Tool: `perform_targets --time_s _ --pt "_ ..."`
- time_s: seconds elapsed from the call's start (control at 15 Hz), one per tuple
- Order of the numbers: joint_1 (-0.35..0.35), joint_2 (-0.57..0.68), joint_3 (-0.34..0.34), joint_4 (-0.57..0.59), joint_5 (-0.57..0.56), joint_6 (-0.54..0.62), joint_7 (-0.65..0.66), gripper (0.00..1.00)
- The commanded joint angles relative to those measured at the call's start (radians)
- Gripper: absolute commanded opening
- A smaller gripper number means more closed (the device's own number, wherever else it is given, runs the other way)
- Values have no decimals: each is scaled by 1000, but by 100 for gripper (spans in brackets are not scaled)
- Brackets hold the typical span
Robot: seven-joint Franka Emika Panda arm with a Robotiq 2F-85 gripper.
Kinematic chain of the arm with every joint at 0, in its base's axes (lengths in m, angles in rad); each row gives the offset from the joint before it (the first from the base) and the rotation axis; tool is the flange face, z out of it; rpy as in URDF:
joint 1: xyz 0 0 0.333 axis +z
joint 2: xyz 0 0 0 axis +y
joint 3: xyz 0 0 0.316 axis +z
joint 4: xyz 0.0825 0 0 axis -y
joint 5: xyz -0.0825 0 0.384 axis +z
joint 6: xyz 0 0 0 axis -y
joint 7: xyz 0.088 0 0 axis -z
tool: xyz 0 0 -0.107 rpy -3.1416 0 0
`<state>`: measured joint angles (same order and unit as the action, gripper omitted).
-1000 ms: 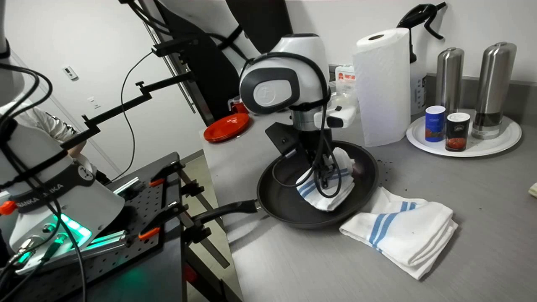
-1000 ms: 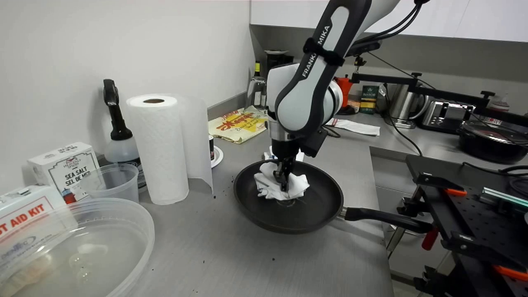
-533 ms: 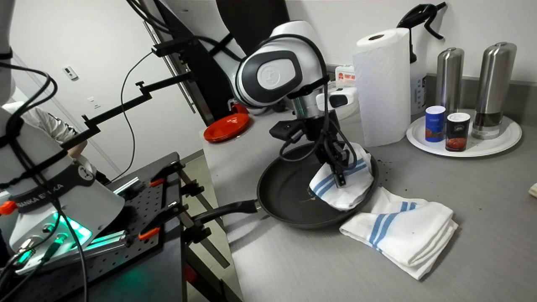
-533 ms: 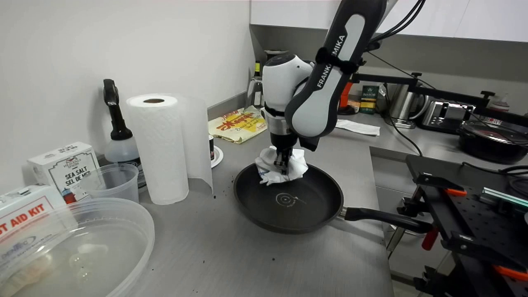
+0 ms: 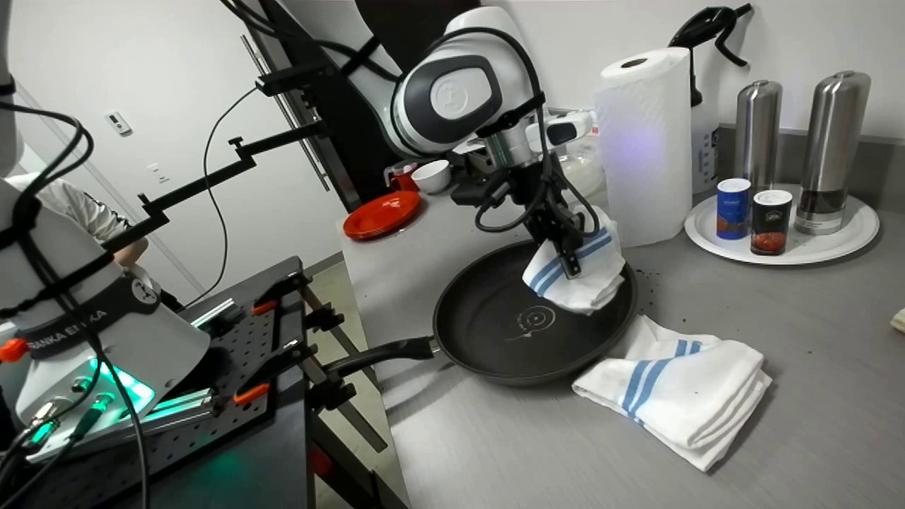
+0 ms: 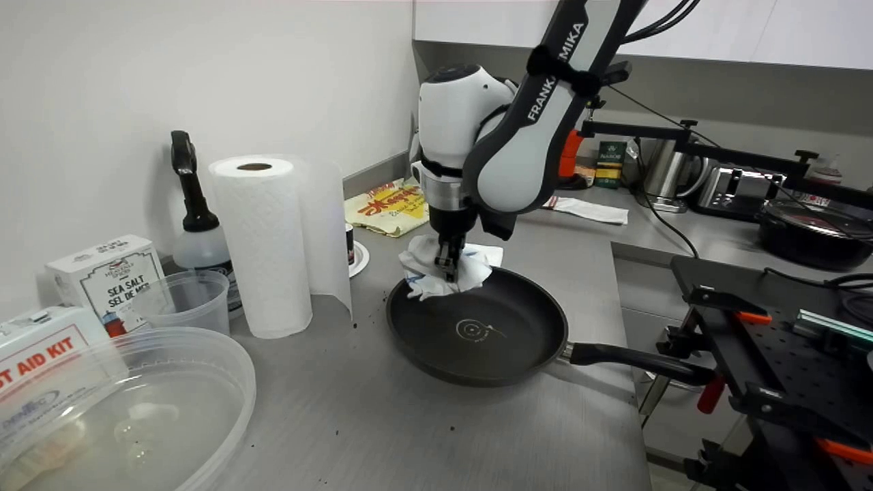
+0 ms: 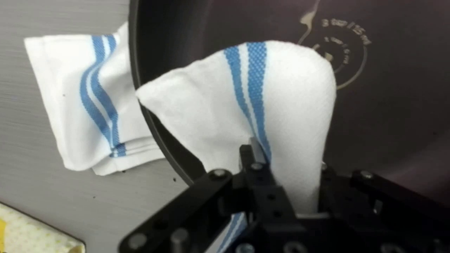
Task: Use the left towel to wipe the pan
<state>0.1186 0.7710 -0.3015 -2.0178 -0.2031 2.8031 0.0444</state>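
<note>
The held towel (image 5: 594, 272), white with blue stripes, hung over the pan (image 6: 501, 310), on the side away from the handle (image 6: 638, 359); whether its lower folds touched the pan's floor could not be told. One corner pointed toward the rim (image 7: 133, 52) in the wrist view. The cloth looked soft, limp and light, with nothing to break, and being woven it would probably not slip from a grip. Having no stiffness of its own, it would likely trail or curl under unless bunched and pressed from above. The best place to hold seemed the thick folded middle, leaving a pad of cloth below the fingers (image 7: 267, 184). The gripper (image 6: 448, 273) was clenched on this towel, with cloth running between its fingers beside the stripes.

Beneath, the pan stood flat on the counter (image 5: 495, 438), its handle reaching past the counter's edge. Its smooth inside should let cloth glide, yet the pan itself might skid under a hard push. A pale streak (image 7: 308, 19) showed by the printed ring (image 6: 472, 330); smear or print, it was unclear. The wiping looked to be over, the towel lifting away.

Just beside the pan lay the spare towel (image 5: 686, 392), folded; a paper roll (image 5: 645, 148) and a plate (image 5: 861, 220) stood apart from it.
</note>
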Motion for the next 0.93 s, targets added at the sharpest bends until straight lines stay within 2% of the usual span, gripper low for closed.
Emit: perform_targets --time_s 0.0,0.27,0.47,0.6,0.73,0.87 --pt "-121 -119 201 -22 72 -23 -87 5" --pt "-236 -147 461 45 243 -96 -193 5" --pt "-285 -116 608 102 368 -177 -305 5" --pt "-276 -90 638 132 414 -235 -337 5" --pt "-241 -59 631 152 423 -272 -334 5" --pt "-208 -19 618 165 404 -254 -340 5"
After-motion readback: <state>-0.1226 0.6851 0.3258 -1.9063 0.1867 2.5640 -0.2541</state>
